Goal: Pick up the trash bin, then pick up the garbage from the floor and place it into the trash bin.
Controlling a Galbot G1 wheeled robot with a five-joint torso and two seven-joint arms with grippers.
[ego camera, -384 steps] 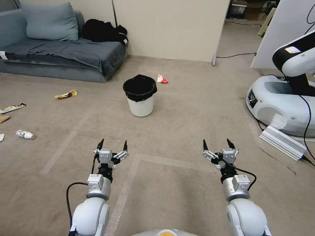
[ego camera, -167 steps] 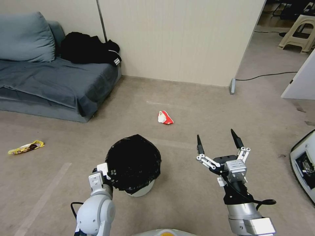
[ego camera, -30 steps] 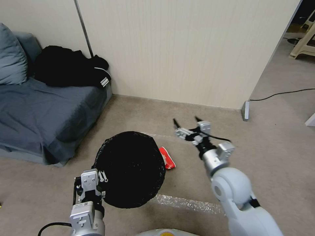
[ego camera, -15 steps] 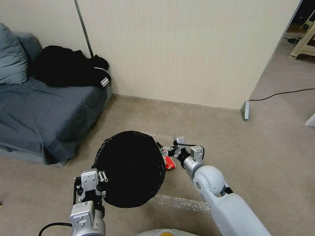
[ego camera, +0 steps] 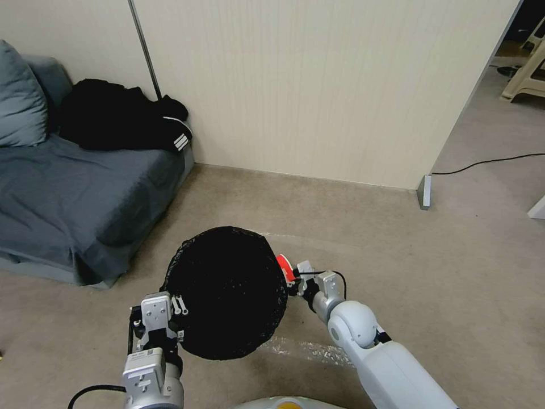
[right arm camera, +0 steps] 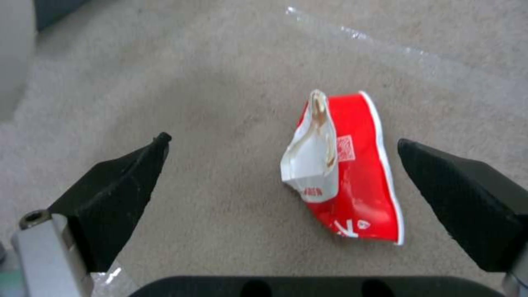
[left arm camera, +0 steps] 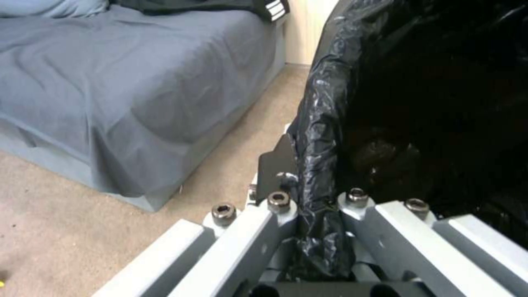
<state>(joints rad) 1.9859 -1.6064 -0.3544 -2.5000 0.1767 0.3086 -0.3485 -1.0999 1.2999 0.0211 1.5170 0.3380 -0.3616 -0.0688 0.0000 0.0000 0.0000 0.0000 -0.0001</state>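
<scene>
The trash bin (ego camera: pixel 227 292), its black liner facing up, hangs off the floor in front of me. My left gripper (ego camera: pixel 170 321) is shut on its near rim; the left wrist view shows the gripper (left arm camera: pixel 311 185) pinching the black liner (left arm camera: pixel 324 123) over the rim. The garbage here is a red-white packet (right arm camera: pixel 352 181) lying on the carpet. My right gripper (right arm camera: pixel 283 142) hovers just above it, open, with one finger on each side and the packet nearer one finger. In the head view the right gripper (ego camera: pixel 294 279) is low beside the bin's right edge, and the packet (ego camera: pixel 285 266) peeks out there.
A grey sofa (ego camera: pixel 68 199) with black clothes (ego camera: pixel 113 122) stands at the left. A beige wall panel (ego camera: pixel 318 85) closes the back. A strip of clear tape (ego camera: pixel 306 349) lies on the carpet near me. A black cable (ego camera: pixel 488 162) runs across the floor at the right.
Over the last second my right arm swung down and in toward the bin, bringing its open gripper low over the red-white packet. The left gripper and the bin stayed put.
</scene>
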